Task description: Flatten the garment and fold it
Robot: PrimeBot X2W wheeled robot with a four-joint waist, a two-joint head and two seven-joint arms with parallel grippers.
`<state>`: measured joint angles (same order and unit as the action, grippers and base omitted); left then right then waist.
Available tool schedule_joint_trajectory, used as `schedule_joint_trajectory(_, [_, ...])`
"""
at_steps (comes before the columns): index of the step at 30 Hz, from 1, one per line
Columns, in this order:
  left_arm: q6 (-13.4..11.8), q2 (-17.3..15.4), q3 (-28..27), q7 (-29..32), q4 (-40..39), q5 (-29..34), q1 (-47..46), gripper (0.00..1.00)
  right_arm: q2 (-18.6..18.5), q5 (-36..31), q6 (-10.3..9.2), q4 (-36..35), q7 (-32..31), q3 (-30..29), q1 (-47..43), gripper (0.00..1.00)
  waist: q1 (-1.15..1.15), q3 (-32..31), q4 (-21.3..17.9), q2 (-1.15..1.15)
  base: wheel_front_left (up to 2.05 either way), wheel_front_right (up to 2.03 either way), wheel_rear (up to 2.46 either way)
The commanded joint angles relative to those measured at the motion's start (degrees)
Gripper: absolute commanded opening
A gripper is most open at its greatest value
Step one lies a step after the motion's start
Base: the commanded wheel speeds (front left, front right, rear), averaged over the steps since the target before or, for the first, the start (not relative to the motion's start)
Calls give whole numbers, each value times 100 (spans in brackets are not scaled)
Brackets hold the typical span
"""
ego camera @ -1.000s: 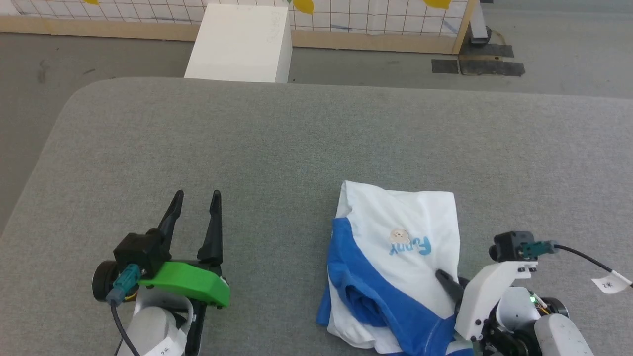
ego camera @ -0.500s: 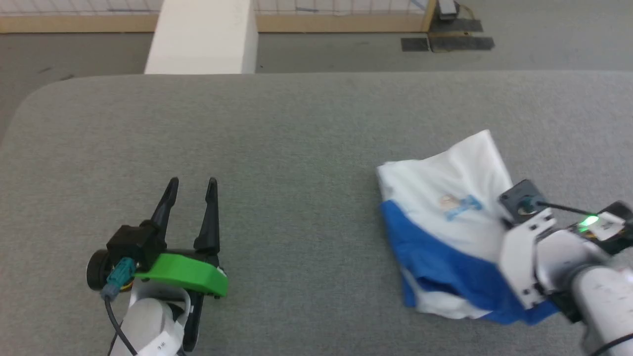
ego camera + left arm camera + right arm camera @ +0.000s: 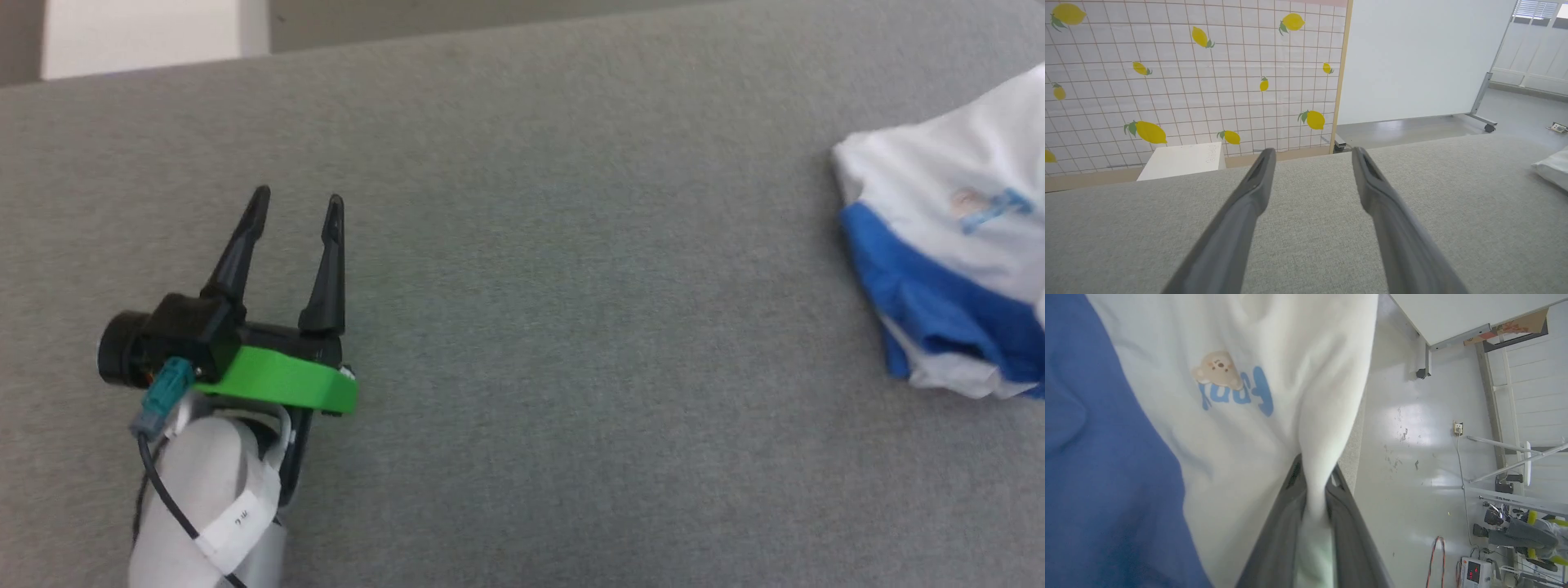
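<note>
Right gripper (image 3: 1316, 473) pinching a white fold of the garment (image 3: 939, 220) between its jaws, garment sitting at three o'clock on the grey table (image 3: 571, 327), left gripper (image 3: 297, 198) hovering between nine and ten o'clock, well apart from it, jaws standing wide apart

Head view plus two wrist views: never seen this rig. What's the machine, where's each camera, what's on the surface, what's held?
A wheeled robot with two arms, each ending in a two-finger gripper. The head view looks down from its head; each wrist view looks along one gripper's fingers. On the grey padded surface lies a bunched white and blue garment. The left gripper is open and empty. The right gripper is shut on a fold of the garment's white cloth.
</note>
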<state>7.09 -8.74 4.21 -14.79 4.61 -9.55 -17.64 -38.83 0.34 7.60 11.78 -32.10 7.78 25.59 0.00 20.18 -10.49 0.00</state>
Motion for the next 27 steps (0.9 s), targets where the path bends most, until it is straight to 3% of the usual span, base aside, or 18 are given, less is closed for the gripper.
schedule_joint_trajectory(1, [39,-107,13,-21,-24,27,-148,100,26,-108,-11,107,134,-146,130,0,0,565,-511,0,0,0,0])
schedule_joint_trajectory(12, [39,-453,181,105,-152,30,-418,100,300,-749,-11,1080,1075,-1142,661,0,0,1107,-580,0,0,0,0])
schedule_joint_trajectory(18, [20,-560,208,216,-305,33,-421,100,399,-1035,-11,1637,1568,-1374,1086,0,0,1200,-446,0,0,0,0])
schedule_joint_trajectory(23, [-7,-551,242,213,-256,5,-345,100,509,-1110,-11,2017,1578,-1489,1214,0,0,1039,-383,0,0,0,0])
schedule_joint_trajectory(25, [-27,-526,250,190,-205,-16,-298,100,573,-1133,-11,2137,1542,-1614,1223,100,0,910,-363,0,0,0,0])
schedule_joint_trajectory(27, [-44,-487,260,158,-150,-45,-246,100,600,-1167,-11,2154,1717,-1672,1202,100,0,748,-334,0,0,0,0])
